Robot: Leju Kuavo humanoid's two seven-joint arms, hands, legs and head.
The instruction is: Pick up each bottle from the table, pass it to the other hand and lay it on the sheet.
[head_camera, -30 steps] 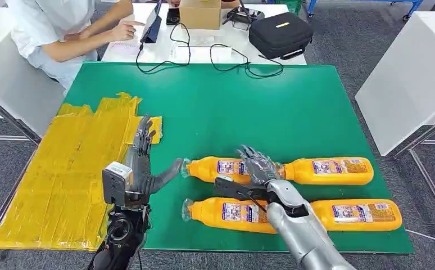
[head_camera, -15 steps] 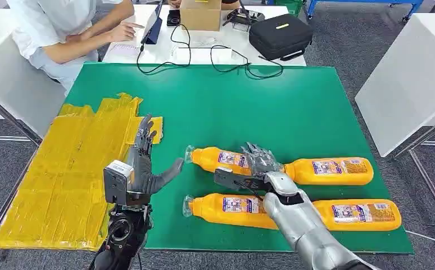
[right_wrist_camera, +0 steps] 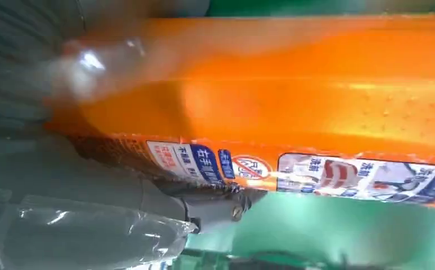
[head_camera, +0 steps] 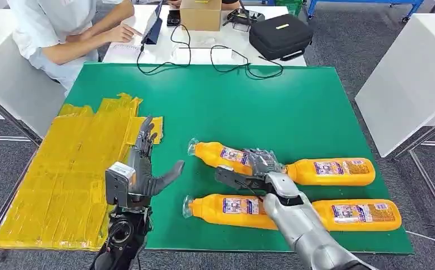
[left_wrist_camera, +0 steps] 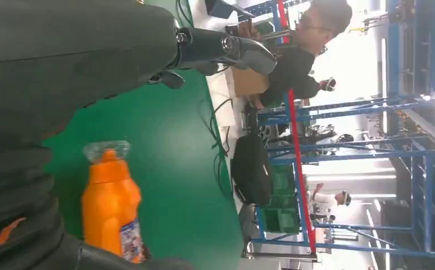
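Orange bottle is in the right hand now, fingers wrapped round its labelled body, clear cap tilted up toward the far left above the green table! Three more orange bottles lie flat on the table: one just right of the hand, two in the near row. Left hand stands with fingers spread, holding nothing, beside the yellow sheet.

Silver jointed right arm ending in dark grey fingers; left hand grey, boxy silver wrist block
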